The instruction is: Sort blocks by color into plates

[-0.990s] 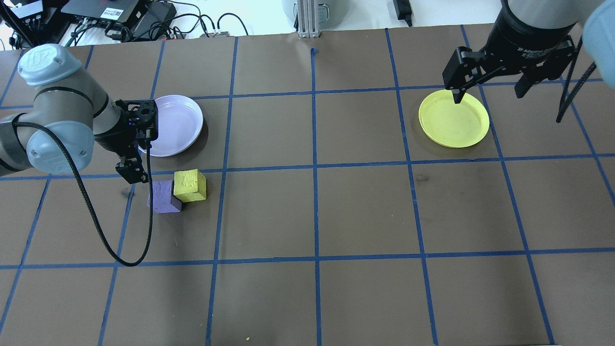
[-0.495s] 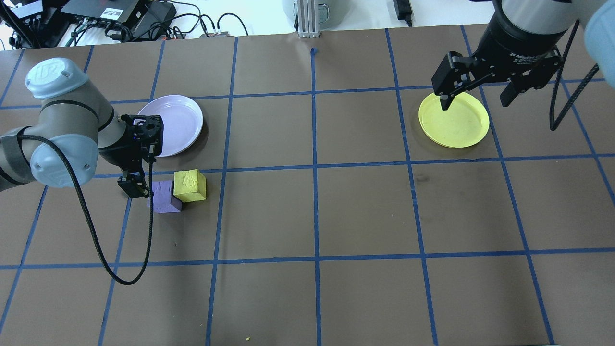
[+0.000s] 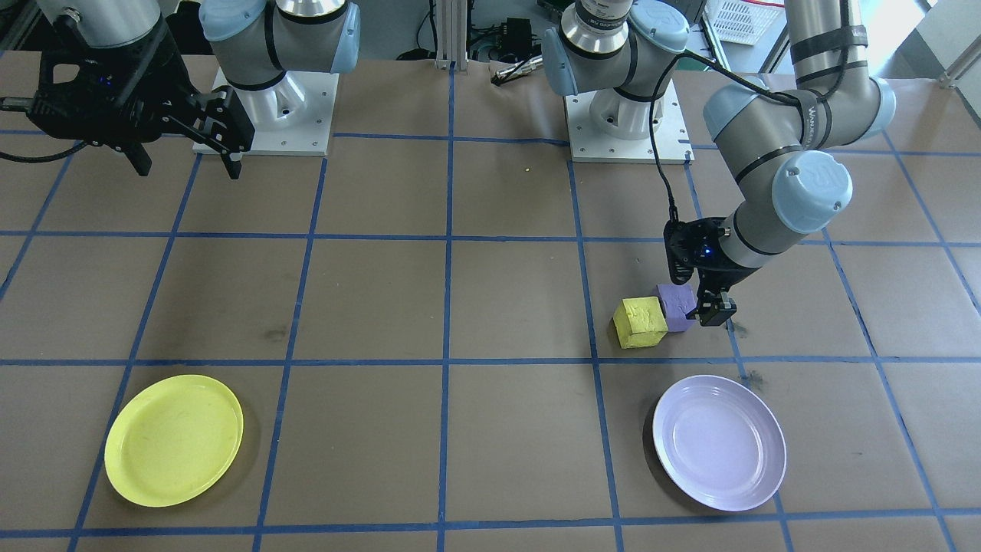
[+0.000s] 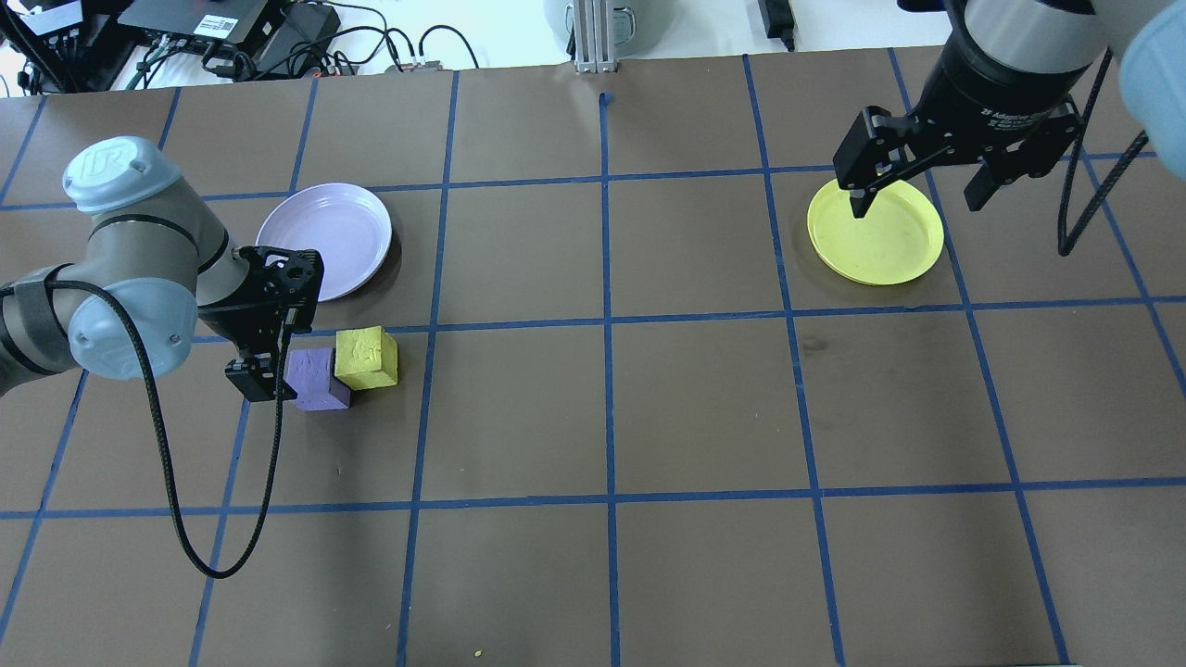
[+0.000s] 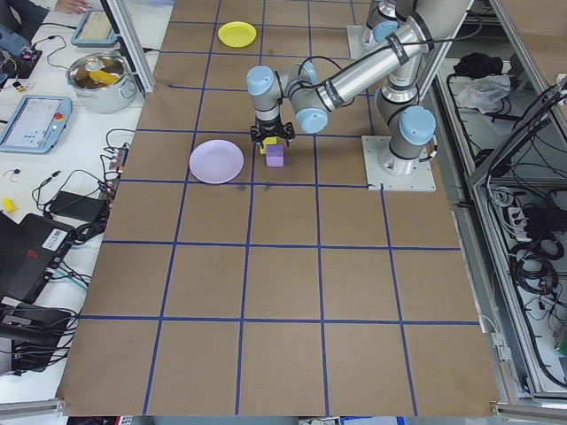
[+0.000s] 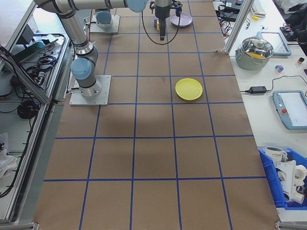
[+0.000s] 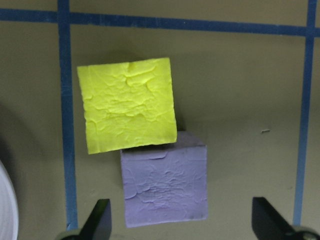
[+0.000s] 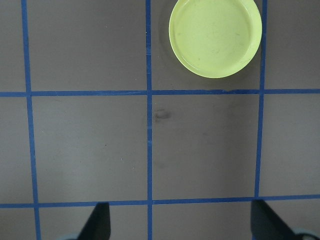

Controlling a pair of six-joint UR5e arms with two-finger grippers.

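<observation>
Because the purple block (image 4: 315, 378) touches the yellow block (image 4: 366, 357) near the tabletop's left edge, beside the lavender plate (image 4: 324, 227), the left tool (image 7: 180, 227), spread wide, could nudge both. Right tool (image 4: 913, 190) hangs wide over bare table.

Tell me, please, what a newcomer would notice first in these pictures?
Most likely the yellow block and purple block touching each other on the brown table, with the open left gripper low beside the purple one. Next, the lavender plate just beyond them and the yellow plate far across, both empty, the open right gripper raised over bare table.
</observation>
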